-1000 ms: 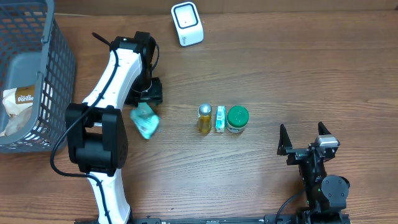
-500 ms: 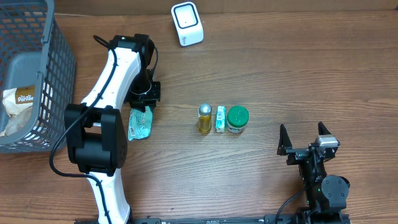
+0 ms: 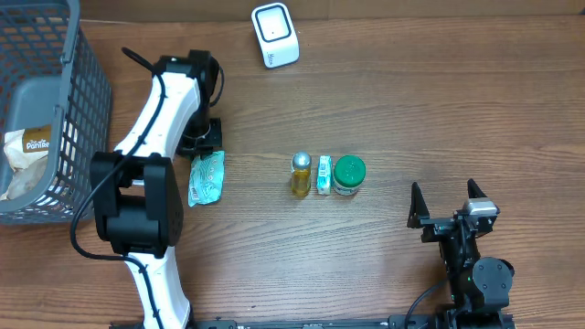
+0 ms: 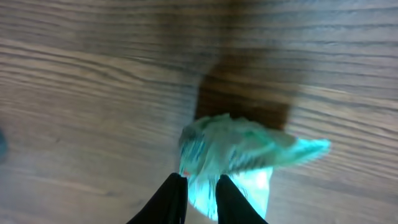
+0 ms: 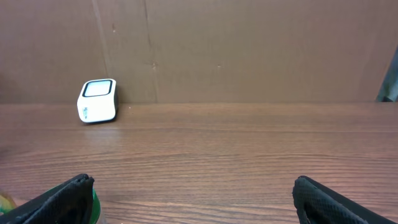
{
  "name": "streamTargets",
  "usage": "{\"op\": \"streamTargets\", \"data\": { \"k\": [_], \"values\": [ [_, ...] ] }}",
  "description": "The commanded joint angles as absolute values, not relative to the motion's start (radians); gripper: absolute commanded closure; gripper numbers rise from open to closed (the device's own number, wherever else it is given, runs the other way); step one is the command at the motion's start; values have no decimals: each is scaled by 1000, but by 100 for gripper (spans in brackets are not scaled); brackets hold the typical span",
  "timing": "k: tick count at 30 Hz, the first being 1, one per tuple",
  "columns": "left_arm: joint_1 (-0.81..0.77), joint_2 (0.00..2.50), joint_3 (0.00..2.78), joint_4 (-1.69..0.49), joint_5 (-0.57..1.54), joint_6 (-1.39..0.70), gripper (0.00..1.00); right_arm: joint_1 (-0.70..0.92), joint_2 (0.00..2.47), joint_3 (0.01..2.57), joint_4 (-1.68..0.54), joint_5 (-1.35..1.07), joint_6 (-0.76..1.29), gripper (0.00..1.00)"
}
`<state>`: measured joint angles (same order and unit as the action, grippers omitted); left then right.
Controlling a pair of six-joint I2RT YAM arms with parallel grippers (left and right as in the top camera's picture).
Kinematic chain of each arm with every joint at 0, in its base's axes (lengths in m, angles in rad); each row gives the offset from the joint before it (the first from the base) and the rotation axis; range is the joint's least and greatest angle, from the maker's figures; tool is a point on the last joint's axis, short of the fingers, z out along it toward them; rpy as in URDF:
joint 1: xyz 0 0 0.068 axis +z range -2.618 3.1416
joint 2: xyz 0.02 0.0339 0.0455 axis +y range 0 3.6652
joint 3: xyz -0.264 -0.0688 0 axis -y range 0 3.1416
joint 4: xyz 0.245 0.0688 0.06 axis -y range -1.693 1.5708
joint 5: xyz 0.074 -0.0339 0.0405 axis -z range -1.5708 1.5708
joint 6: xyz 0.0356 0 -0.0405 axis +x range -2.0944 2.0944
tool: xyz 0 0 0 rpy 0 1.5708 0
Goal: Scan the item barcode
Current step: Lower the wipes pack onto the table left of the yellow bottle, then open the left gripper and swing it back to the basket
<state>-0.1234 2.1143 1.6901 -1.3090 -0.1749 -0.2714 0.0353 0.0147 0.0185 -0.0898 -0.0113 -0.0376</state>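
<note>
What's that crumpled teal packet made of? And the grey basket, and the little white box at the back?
The teal packet looks like thin plastic film: glossy, crinkled and slightly see-through at the edges. The grey basket seems to be moulded plastic, matte, with an open grid wall. The white barcode scanner looks like smooth hard plastic with a rounded shell.

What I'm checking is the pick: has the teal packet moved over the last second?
Yes. The teal packet has swung straighter and shifted slightly left, away from the yellow bottle, with the left tool closed on one end.
</note>
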Motion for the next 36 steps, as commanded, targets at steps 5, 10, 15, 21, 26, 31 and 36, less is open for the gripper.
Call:
{"op": "streamTargets", "data": {
  "k": [5,10,15,21,26,31,36],
  "values": [
    [-123,2109,1479,-1140,-67,-228,72,41,3,8,-84,-12,-34,0],
    [-123,2109,1380,-1037,17,-228,60,41,3,8,-84,-12,-34,0],
    [-123,2109,1390,-1013,208,-219,52,41,3,8,-84,-12,-34,0],
    [-123,2104,1489,-1063,286,-217,53,41,3,8,-84,-12,-34,0],
    [-96,2012,1732,-1214,189,-229,51,41,3,8,-84,-12,-35,0],
    [5,1865,2070,-1375,48,-233,47,41,3,8,-84,-12,-35,0],
    [149,1740,2248,-1382,-172,-246,44,41,3,8,-84,-12,-34,0]
  ]
}}
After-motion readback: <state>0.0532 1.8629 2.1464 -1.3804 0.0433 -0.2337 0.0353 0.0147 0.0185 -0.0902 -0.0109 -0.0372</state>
